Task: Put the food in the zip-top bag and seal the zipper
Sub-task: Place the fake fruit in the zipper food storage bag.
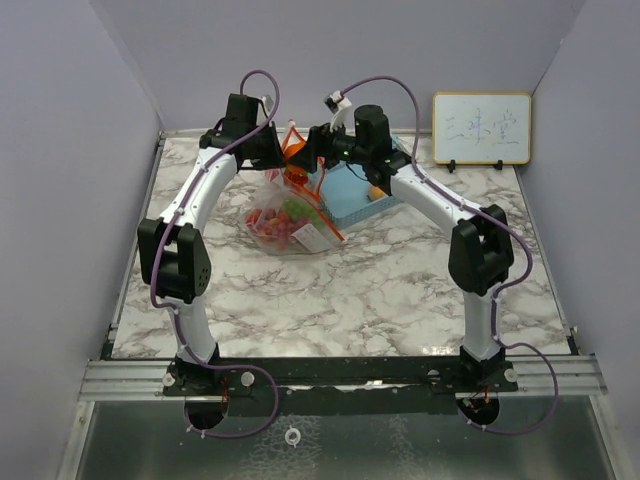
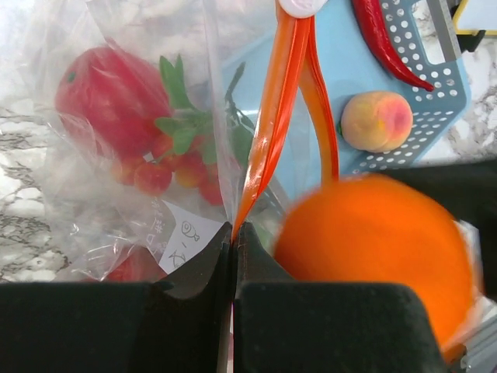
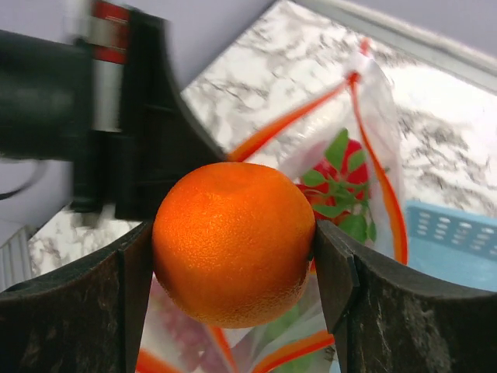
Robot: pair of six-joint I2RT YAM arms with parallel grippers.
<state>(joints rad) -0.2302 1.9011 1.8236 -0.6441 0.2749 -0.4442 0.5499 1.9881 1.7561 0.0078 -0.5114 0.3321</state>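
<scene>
The clear zip-top bag lies at the table's middle back, holding red fruits with green stems, grapes and a green piece. My left gripper is shut on the bag's orange-red zipper strip and holds the mouth up. My right gripper is shut on the orange and holds it above the open bag mouth, right beside the left gripper; the orange also shows in the left wrist view. A peach and a red chili lie in the blue basket.
The blue lattice basket stands just right of the bag at the back. A small whiteboard leans against the back wall at the right. Walls close in on both sides of the marble table.
</scene>
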